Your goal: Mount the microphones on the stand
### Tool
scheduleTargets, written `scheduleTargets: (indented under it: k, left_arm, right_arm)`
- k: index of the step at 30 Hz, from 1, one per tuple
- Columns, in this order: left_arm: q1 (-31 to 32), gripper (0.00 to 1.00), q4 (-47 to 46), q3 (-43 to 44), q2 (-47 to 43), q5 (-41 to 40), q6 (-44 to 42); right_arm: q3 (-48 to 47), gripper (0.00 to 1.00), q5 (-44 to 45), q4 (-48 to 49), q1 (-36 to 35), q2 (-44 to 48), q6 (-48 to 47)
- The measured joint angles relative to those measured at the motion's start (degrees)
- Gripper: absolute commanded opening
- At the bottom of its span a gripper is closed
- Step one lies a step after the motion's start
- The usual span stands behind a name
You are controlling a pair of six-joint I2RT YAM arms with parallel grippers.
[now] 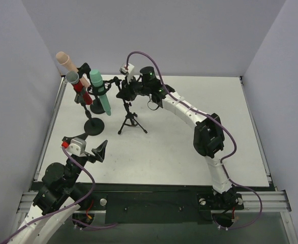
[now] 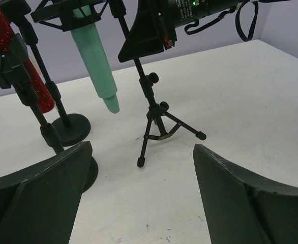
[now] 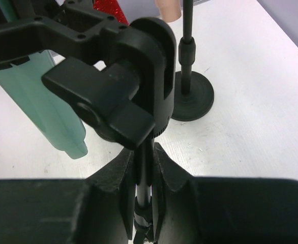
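Three microphones stand at the back left. The pale pink microphone (image 1: 63,59) and the glittery red microphone (image 1: 83,93) with a silver mesh head sit in clips on two round-base stands (image 1: 94,126). The teal microphone (image 1: 101,95) hangs tilted in the black holder of the tripod stand (image 1: 132,120). My right gripper (image 1: 127,94) is shut on the tripod stand's pole (image 3: 145,170), just below its holder joint. My left gripper (image 1: 100,151) is open and empty, raised near the front left, facing the tripod stand (image 2: 156,122) and the teal microphone (image 2: 95,56).
Two round stand bases (image 2: 70,128) stand left of the tripod's feet. One base (image 3: 192,96) lies just beyond my right fingers (image 3: 121,178). Grey walls close the table at the left, back and right.
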State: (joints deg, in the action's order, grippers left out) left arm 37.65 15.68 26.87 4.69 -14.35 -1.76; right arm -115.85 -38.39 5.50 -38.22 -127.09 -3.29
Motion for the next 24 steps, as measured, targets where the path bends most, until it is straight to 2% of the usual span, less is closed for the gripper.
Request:
scheduleTargets:
  k: [6,10,15,20,24]
  left_arm:
    - [-0.2,0.92,0.0,-0.1,0.2,0.0,0.0]
    - [-0.3,0.92,0.0,-0.1,0.2,0.3,0.0]
    - [-0.3,0.92,0.0,-0.1,0.2,1.1,0.0]
    - [-0.3,0.92,0.0,-0.1,0.1,1.4,0.0]
    - [-0.3,0.92,0.0,-0.1,0.0,1.8,0.1]
  right_arm:
    - [8.2,0.14,-2.5,3.1,0.4,4.9,-1.3]
    - [12.5,0.28,-3.7,3.0,0.2,7.4,-1.0]
    - [17.6,0.36,-3.2,0.5,0.7,7.9,-0.8]
    - [20.8,0.49,-3.4,0.3,1.1,9.4,-0.6]
    - [23.7,0.56,-3.4,-0.3,1.6,11.0,-0.2]
